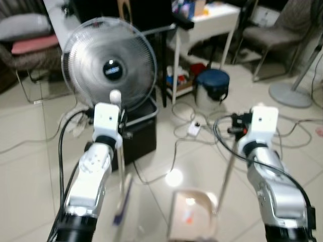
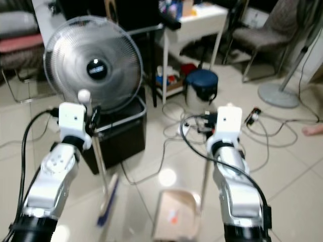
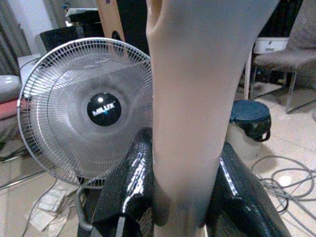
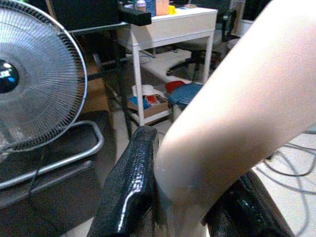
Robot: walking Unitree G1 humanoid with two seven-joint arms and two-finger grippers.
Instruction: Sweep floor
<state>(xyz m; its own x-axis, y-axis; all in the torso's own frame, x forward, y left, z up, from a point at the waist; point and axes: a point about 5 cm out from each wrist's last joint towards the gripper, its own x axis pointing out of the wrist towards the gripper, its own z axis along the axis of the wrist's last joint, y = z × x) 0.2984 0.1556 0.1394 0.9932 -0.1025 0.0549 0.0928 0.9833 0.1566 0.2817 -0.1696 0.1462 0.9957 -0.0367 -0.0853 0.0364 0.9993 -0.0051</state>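
Head cam, L eye: I've got the left gripper (image 1: 117,132) up in front of me, clamped on the broom (image 1: 121,166) handle. The pale handle runs down past the wrist; blue bristle end sits on the floor (image 1: 30,166) near-left, blurred. Right gripper (image 1: 236,132) is clamped on the dustpan (image 1: 192,214) pole, w/ the beige pan resting on the tiles near-centre, an orange scrap inside it. Far-left stands a fan (image 1: 111,65) atop a black case (image 1: 139,133). Far-centre a white worktop (image 1: 209,20), a blue-lidded bucket (image 1: 212,85) between its legs, cables (image 1: 282,126) looping across the tiles on the right.

R eye: same layout, nothing to add.

L wrist cam: pale broom handle fills the middle, both black fingers (image 3: 123,182) pressed against it either side, so it's gripped tight. Fan grille w/ dark hub behind, bucket further off.

R wrist cam: thick pale dustpan pole crosses diagonally, black fingers (image 4: 131,187) closed on it. Fan edge, black case & white worktop legs behind.
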